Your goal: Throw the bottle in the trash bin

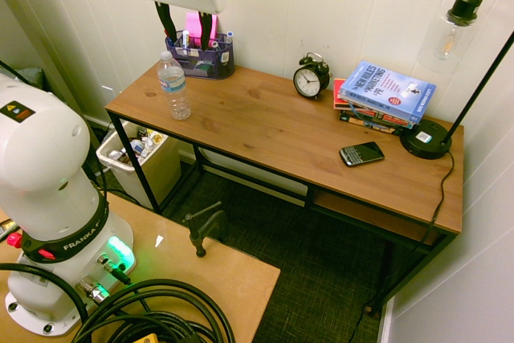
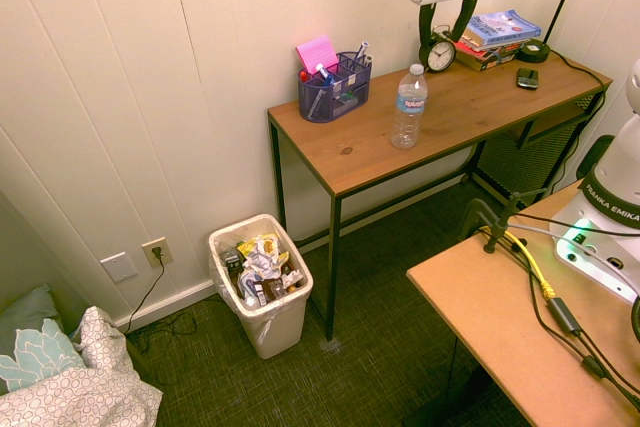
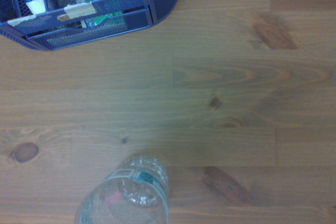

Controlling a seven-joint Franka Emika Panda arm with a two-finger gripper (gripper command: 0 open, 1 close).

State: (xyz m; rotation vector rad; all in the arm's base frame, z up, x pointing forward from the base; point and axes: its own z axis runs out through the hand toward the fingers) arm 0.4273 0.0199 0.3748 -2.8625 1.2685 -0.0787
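Upright clear ribbed bottle [image 1: 173, 84], white cap, seemingly empty, on desk [image 1: 273, 126]; end effector [image 1: 186, 20] spread above, holding nothing.

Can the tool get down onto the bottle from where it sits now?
Probably yes. The tool hangs open above the desk, pointing down, and the bottle stands upright by itself near the desk's end. The pen organiser sits behind it, apart. Nothing shows between tool and bottle cap.

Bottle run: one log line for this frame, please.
phase: pre-grasp | gripper: open, above desk, holding nothing | bottle: upright on desk, capped | trash bin: on floor beside desk, part full
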